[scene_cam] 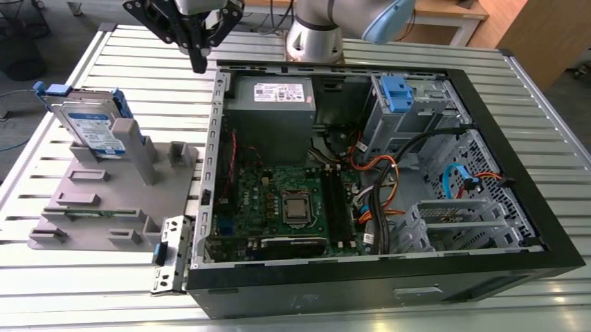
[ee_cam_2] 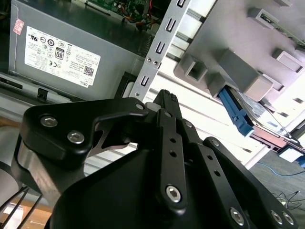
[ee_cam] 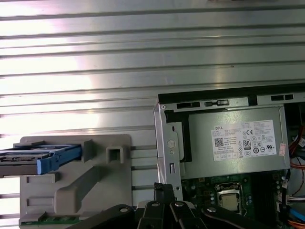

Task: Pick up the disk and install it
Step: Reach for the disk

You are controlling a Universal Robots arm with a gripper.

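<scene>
The disk [scene_cam: 93, 128] stands on edge in a grey holder [scene_cam: 102, 200] near the tabletop's [scene_cam: 83, 297] edge at the exterior view's left. The gripper [scene_cam: 198, 63], its claw pressed together and empty, hangs above the open computer case's [scene_cam: 369, 290] rim, well apart from the disk. Pickup and installation both appear undone.
</scene>
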